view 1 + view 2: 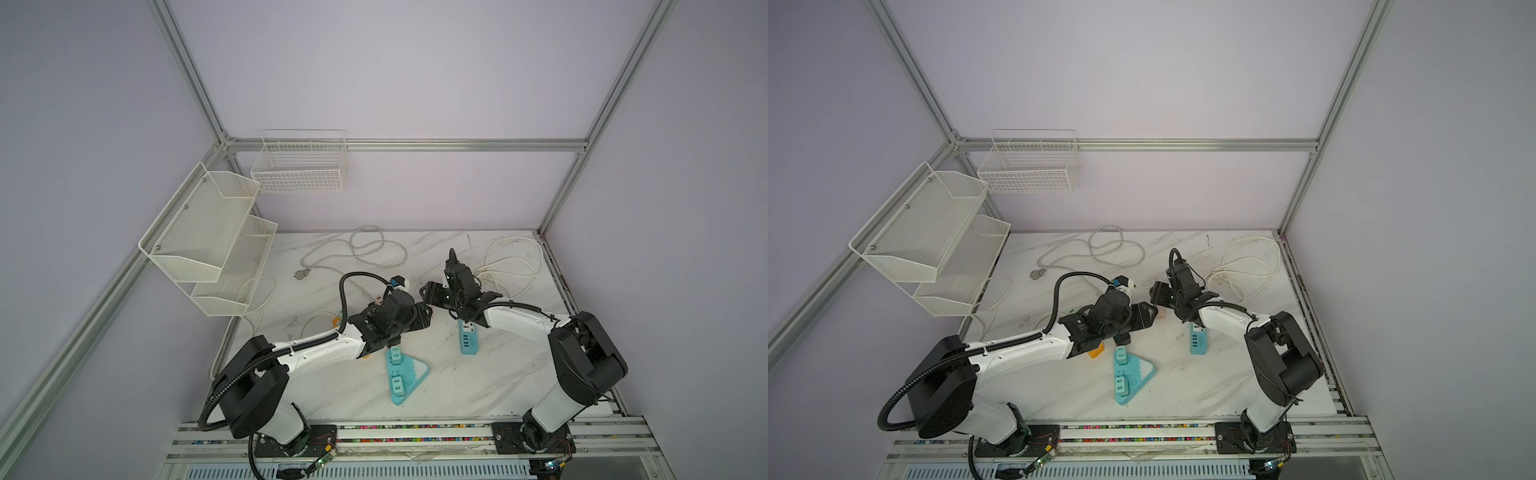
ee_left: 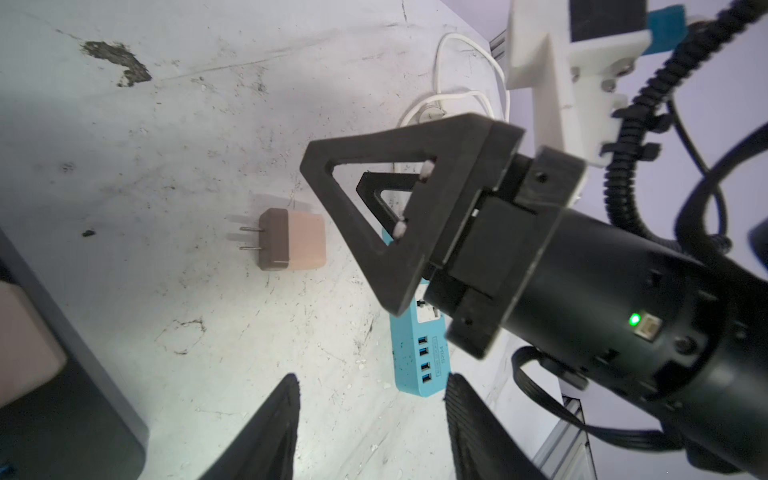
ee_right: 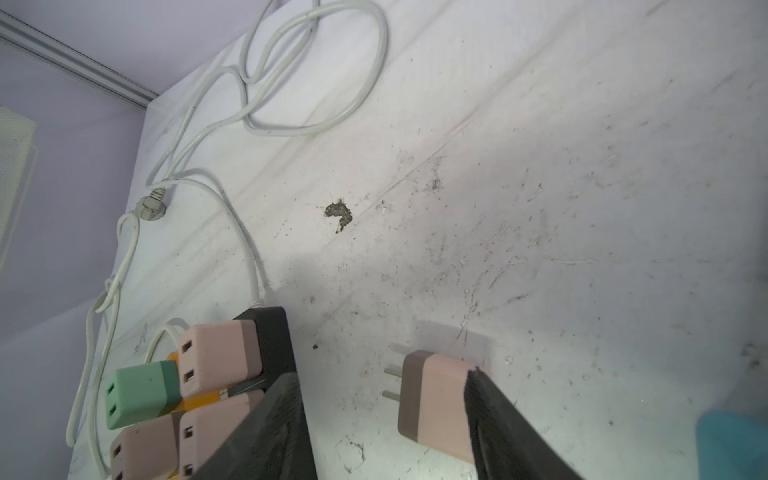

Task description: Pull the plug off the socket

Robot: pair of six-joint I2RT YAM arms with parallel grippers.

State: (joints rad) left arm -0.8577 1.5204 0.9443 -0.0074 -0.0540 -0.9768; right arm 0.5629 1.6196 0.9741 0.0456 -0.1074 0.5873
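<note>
- The pink-and-brown two-pronged plug (image 2: 291,241) lay flat on the white marble-patterned bench (image 1: 457,386), near its middle. It was out of the socket, with both metal prongs bare.
- Its prongs pointed toward the dark grey socket block (image 3: 274,328), which sat near the plug, on the side toward the bench's left edge and beneath the left arm.
- Other pink plugs (image 3: 216,357) and a green plug (image 3: 141,392) were clustered at that block, their slotted faces outward.
- The right pincer (image 3: 380,376) had its jaws apart and clamped nothing.
- In the right wrist view one finger (image 3: 498,415) overlapped the plug's pink end. Whether it touched the plug could not be told.
- The left pincer (image 2: 374,378) also had its jaws apart, with bench surface and the end of a teal power strip visible between them.
- In both top views the two pincers faced each other, tips close together, above the bench's middle.
- The plug looked slightly smeared in the left wrist view.
- A teal rectangular power strip (image 2: 419,361) with blue USB ports lay between the plug and the bench's right edge, partly under the right arm.
- A teal triangular socket board (image 1: 405,374) lay toward the front edge.
- One white cord (image 1: 365,249) looped along the back edge, and another white cord (image 1: 515,262) was coiled in the back right corner.
</note>
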